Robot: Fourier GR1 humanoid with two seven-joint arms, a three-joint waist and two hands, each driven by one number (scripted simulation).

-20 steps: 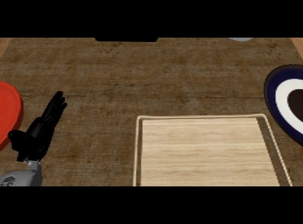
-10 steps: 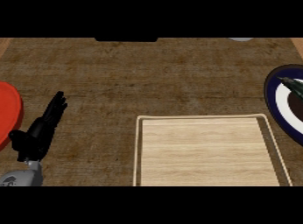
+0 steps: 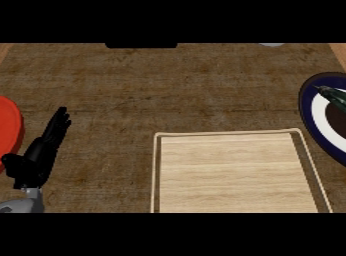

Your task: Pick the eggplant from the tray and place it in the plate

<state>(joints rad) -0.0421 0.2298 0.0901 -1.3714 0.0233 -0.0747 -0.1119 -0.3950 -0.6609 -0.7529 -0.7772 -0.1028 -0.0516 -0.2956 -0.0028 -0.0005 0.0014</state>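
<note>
One robot hand showing: my left robot hand (image 3: 37, 159) rests low at the left of the desk (image 3: 168, 85), fingers straight and a little apart, holding nothing.
Right robot hand: I cannot see it anywhere.
Eggplant: the eggplant (image 3: 340, 100) lies on the blue and white plate (image 3: 307, 105) at the right edge, not on the wooden tray (image 3: 157, 170).
How it will handle: I think it is light, smooth and a bit slippery. Its skin could bruise. I would hold it round the fat middle, not by the green stem.
Hard to see: the plate is cut off at the right. The eggplant is dark on the plate's dark middle, so I cannot tell where its far end stops.
Job: it looks done to me.
</note>
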